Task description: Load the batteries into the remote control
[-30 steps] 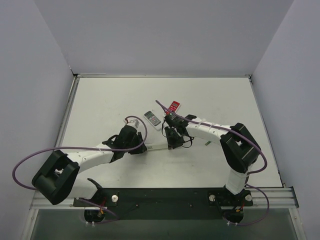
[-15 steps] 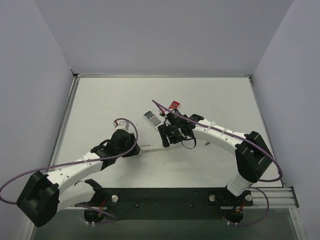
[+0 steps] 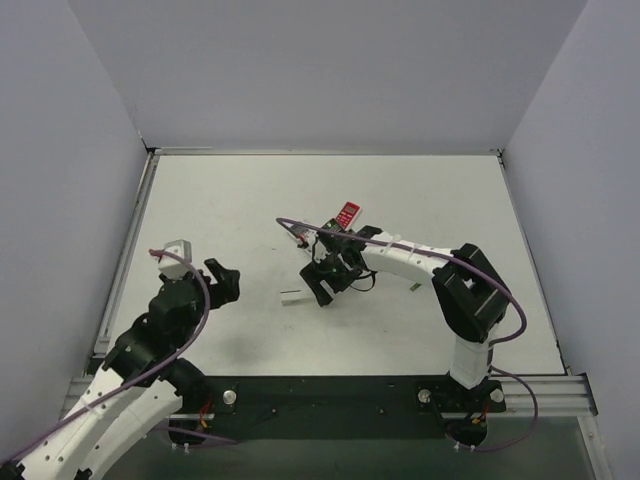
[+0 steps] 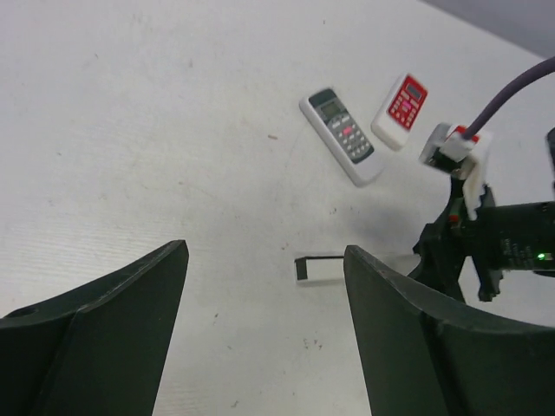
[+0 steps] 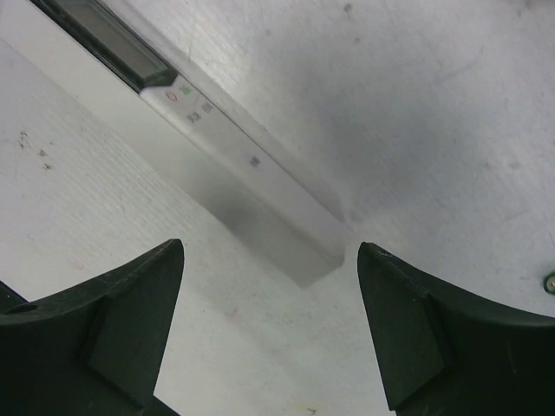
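A long slim white remote (image 3: 293, 296) lies flat on the table, its dark end toward the left arm (image 4: 301, 269). My right gripper (image 3: 322, 283) hovers right over its other end, open, and the white body (image 5: 260, 195) shows just beyond the fingertips with nothing between the jaws (image 5: 270, 260). My left gripper (image 3: 221, 284) is pulled back to the near left, open and empty (image 4: 264, 260). A grey-white remote (image 4: 342, 137) and a red remote (image 3: 348, 213) lie farther back. A tiny green battery (image 3: 414, 288) lies beside the right forearm.
Grey walls enclose the white table on three sides. The right arm's forearm and purple cable (image 3: 300, 226) cross the middle of the table. The red remote (image 4: 401, 101) lies beside the grey-white one. The arm bases stand on the black rail (image 3: 330, 395) at the near edge.
Both grippers have opened. The left arm has drawn back from the slim remote to the near left. The right gripper has shifted slightly left and stays over the remote, which now lies on the table.
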Robot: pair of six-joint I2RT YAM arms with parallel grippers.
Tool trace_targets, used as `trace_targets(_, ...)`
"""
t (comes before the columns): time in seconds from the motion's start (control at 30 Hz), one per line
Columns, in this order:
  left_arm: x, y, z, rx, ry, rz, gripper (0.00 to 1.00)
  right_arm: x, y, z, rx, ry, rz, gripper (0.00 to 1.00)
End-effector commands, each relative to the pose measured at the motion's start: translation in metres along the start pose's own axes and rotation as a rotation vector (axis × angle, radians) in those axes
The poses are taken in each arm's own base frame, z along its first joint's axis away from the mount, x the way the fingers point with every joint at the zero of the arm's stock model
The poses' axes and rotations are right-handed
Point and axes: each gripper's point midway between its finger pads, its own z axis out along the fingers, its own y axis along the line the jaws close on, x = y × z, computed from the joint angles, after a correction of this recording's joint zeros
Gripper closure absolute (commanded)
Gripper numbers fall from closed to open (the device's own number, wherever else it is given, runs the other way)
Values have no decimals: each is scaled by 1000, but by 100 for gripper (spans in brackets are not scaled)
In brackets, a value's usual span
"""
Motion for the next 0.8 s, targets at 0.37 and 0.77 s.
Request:
trace_targets(0.37,-66,67,-60,-163,-387,-77,20,-94,127,53,-71,-67,62,63)
trace_targets(0.77,-66,69,-62,-170,-388,-90,20,-160,144,9,-68,-286,23,27)
